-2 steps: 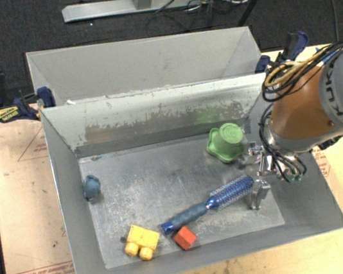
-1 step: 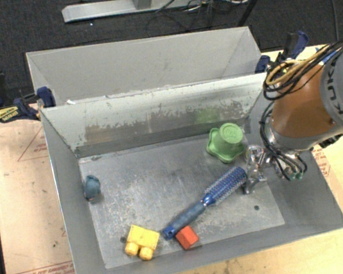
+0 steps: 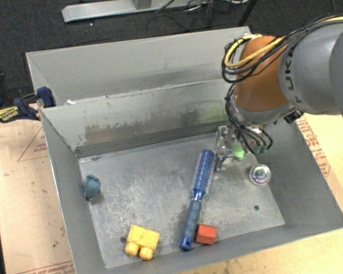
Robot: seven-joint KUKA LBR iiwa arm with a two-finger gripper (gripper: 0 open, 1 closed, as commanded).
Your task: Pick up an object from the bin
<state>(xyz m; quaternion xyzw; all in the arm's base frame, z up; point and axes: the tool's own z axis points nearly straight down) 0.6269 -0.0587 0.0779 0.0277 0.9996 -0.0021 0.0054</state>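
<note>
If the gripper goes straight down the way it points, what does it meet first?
Probably the small green thing just under the gripper, close beside the bristled end of the blue brush. Depth is unclear from above, so it might land on the bare bin floor between them.

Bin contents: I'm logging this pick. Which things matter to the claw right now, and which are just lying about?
In play: the claw; the blue brush, its bristled end next to the claw; a small green piece beside the claw.
Lying about: shiny round thing; red block; yellow toy; grey-blue lump at the far left.
</note>
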